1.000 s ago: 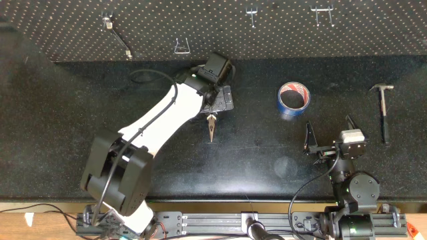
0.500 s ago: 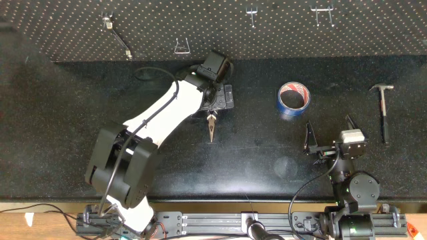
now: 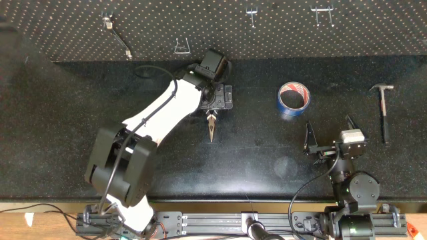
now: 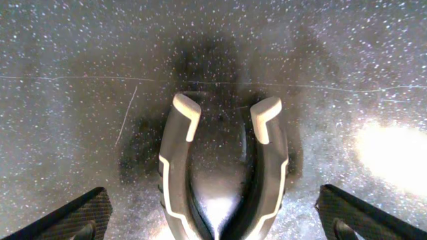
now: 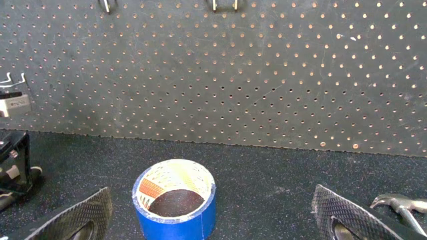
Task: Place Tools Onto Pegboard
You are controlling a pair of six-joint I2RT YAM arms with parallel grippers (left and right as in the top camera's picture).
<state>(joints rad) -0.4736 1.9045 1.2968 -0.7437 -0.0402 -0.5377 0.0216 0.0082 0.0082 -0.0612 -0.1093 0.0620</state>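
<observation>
Pegboard (image 3: 267, 33): one wrench-like tool (image 3: 118, 39) hung, other hooks (image 3: 251, 12) bare. On the table we log hammer (image 3: 383, 113), blue tape roll (image 3: 293, 99) and needle-nose pliers (image 3: 211, 125). L gripper (image 3: 217, 99) is over the pliers' handles, jaws wide, no grip yet. R gripper (image 3: 328, 137) is parked nr base, jaws apart. We est. ~1/4 done.

Printed label visible inside the tape roll

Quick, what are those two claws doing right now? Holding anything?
Left gripper: open, one finger on each side of the pliers, not clamped on them.
Right gripper: open, holding nothing.
</observation>
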